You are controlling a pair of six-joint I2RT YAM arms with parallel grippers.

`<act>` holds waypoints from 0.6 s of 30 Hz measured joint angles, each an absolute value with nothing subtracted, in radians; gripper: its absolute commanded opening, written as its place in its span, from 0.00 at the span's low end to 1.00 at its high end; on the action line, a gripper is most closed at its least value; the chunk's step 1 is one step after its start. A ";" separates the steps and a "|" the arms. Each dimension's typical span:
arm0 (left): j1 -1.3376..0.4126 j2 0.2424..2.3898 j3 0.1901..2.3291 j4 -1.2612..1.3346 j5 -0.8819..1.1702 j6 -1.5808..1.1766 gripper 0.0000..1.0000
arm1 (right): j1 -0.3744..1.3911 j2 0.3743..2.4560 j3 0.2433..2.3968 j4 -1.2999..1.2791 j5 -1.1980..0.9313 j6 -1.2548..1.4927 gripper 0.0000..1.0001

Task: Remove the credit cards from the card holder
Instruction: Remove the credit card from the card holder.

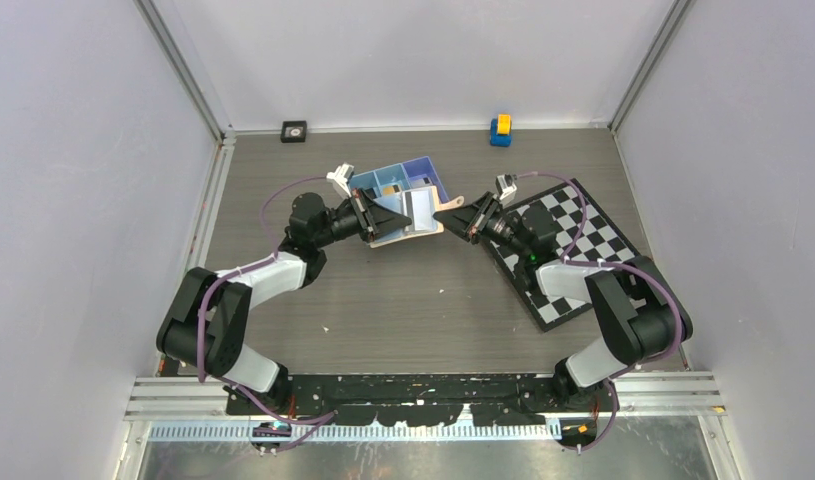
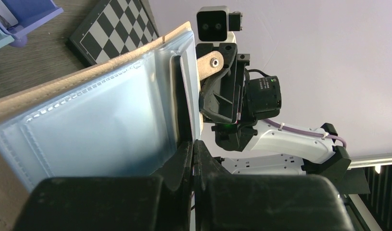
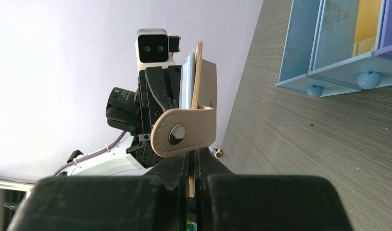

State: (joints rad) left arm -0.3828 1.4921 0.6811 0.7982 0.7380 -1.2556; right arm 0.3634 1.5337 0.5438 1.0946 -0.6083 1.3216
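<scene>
Left claw (image 2: 194, 145) is shut at clear pockets and right claw (image 3: 194, 158) pinches edge of card holder (image 1: 421, 212)

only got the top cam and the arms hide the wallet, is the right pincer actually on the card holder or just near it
Observer: On it. The right wrist view shows the right pincer closed on a thin tan edge of the card holder, just below its snap tab.
Operator: and the left one
Observer: The left wrist view shows the left pincer shut at the holder's clear pockets.
Operator: any card visible inside
Observer: Yes, the left wrist view shows one pale card, seen edge-on, in the slot beside the clear pockets.
</scene>
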 measured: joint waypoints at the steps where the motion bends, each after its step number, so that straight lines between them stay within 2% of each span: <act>1: -0.383 1.492 0.681 0.798 0.738 -1.256 0.02 | 0.363 1.536 0.544 1.095 -0.609 1.323 0.18; 4: -0.383 1.492 0.681 0.797 0.738 -1.257 0.02 | 0.363 1.538 0.544 1.099 -0.610 1.330 0.29; 7: -0.383 1.492 0.681 0.797 0.739 -1.257 0.02 | 0.363 1.539 0.544 1.108 -0.613 1.336 0.29; 15: -0.383 1.499 0.681 0.797 0.746 -1.258 0.03 | 0.363 1.572 0.545 1.129 -0.627 1.346 0.14; 18: -0.383 1.500 0.681 0.798 0.746 -1.258 0.06 | 0.363 1.573 0.546 1.129 -0.629 1.346 0.03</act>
State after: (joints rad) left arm -0.3832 1.4998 0.6811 0.7979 0.7464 -1.2575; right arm 0.3634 1.5734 0.5457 1.1286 -0.6289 1.3464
